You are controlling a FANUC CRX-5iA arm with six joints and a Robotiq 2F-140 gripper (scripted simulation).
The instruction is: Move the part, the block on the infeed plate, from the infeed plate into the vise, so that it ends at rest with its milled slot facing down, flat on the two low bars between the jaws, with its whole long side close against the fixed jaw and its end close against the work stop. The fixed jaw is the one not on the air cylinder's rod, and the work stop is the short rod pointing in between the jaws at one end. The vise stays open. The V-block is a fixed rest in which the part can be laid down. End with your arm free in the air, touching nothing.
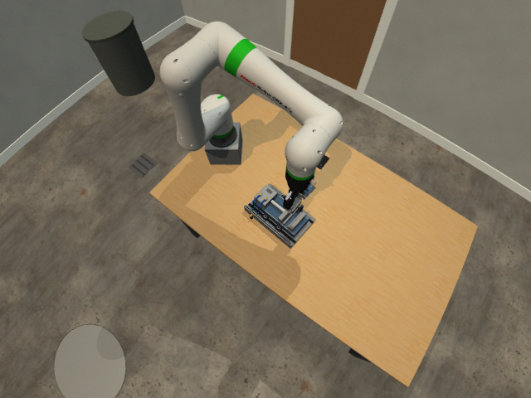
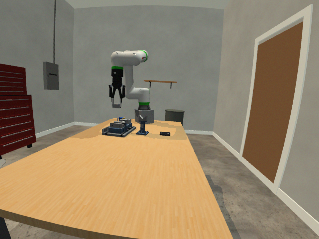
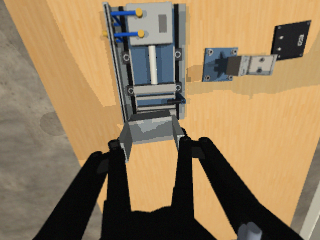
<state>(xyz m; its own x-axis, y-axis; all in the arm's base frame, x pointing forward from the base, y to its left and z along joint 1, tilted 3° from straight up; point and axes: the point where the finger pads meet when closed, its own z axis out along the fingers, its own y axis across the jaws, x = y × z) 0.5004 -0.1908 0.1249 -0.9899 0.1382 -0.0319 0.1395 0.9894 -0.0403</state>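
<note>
My gripper point(image 3: 151, 125) is shut on the part point(image 3: 148, 130), a grey block, and holds it high in the air above the vise point(image 3: 148, 65). In the exterior view the gripper point(image 2: 116, 104) hangs well above the vise point(image 2: 118, 128), with the part point(image 2: 116, 104) between the fingertips. From above, the gripper point(image 1: 292, 201) is over the vise point(image 1: 280, 218), near its end away from the air cylinder. The vise jaws stand open with the low bars visible between them. The infeed plate point(image 3: 291, 39) is a dark plate, bare, to the right. I cannot see the part's slot.
The V-block point(image 3: 240, 65) stands on its blue base between the vise and the infeed plate, also in the exterior view point(image 2: 142, 125). The robot base point(image 2: 143, 115) is behind them. A dark bin point(image 1: 119, 52) stands on the floor beyond the table.
</note>
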